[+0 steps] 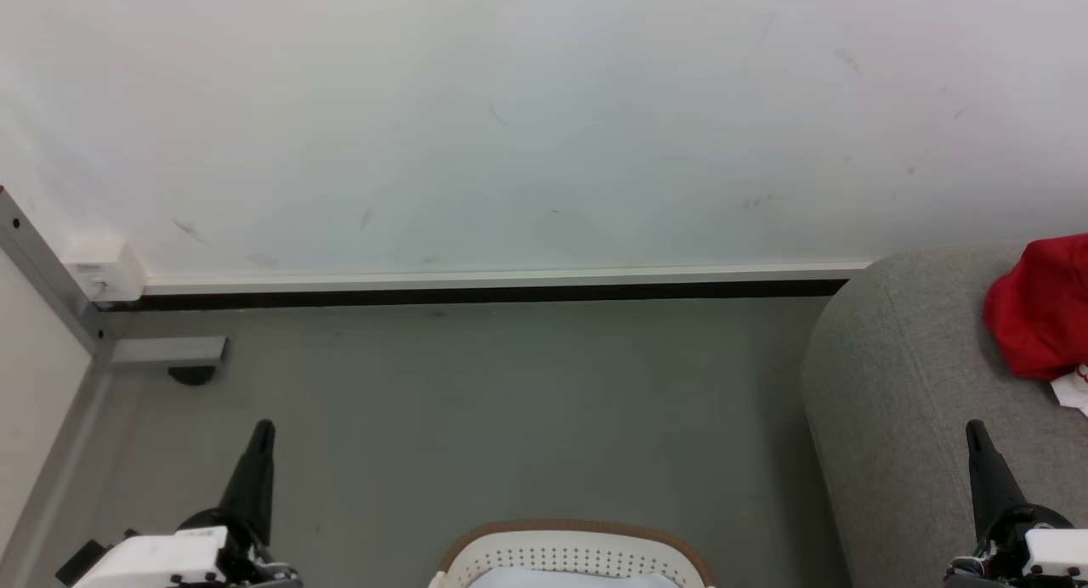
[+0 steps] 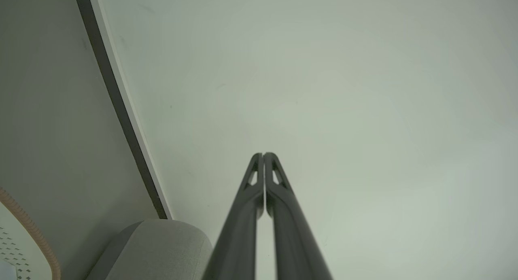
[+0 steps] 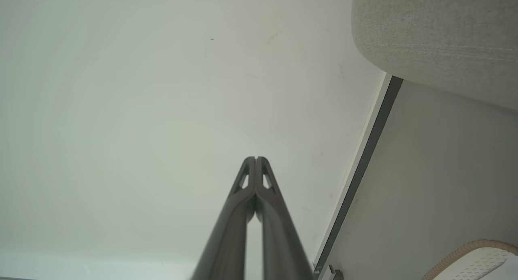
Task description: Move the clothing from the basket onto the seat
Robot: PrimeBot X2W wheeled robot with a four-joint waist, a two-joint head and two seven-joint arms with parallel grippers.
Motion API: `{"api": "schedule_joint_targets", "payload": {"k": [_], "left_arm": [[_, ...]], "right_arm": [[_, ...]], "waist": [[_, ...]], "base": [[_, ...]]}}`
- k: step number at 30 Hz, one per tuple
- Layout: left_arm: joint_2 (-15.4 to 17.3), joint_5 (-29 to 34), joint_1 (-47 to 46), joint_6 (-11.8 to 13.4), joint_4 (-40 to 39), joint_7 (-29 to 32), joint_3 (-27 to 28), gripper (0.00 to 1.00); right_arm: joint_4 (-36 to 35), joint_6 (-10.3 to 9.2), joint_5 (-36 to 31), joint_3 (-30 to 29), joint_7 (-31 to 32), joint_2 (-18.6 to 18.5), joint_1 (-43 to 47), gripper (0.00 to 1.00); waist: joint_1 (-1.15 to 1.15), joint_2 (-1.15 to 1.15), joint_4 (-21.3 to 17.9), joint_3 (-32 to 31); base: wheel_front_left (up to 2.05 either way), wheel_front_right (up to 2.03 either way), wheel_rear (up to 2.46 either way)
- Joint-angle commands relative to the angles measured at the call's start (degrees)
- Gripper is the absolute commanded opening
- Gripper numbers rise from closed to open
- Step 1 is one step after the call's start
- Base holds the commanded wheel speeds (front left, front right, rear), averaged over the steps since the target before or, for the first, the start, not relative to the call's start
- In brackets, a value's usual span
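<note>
Pointing toward the wall (image 1: 544,129), left fingers (image 1: 253,477) and right fingers (image 1: 988,477) pressed together, both empty

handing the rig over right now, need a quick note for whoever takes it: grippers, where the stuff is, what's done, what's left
Left gripper: shut, empty, pointing at the wall.
Right gripper: shut, empty, pointing at the wall.
Clothing: red, lying bunched on the seat, partly cut off by the head view's right edge.
Basket: on the floor between the arms, only its far rim in view; a pale cloth lies inside, no red visible.
Done: clothing is on the seat.
Left: apparently nothing; check the hidden part of the basket.
</note>
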Motion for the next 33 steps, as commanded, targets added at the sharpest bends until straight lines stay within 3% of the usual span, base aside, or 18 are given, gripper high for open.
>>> {"api": "schedule_joint_targets", "payload": {"k": [1, 33], "left_arm": [[0.11, -0.69, -0.49, -0.26, -0.18, 0.23, 0.17, 0.0], [0.11, -0.69, -0.48, -0.26, -0.17, 0.23, 0.16, 0.0]], "right_arm": [[-0.07, -0.12, 0.24, 0.02, 0.07, -0.31, -0.66, 0.0], [-0.12, -0.12, 0.65, 0.51, -0.44, -0.67, -0.59, 0.0]], "waist": [[0.0, 0.0, 0.0, 0.0], [0.0, 0.0, 0.0, 0.0]], "base": [[0.0, 0.0, 0.0], [0.0, 0.0, 0.0]]}}
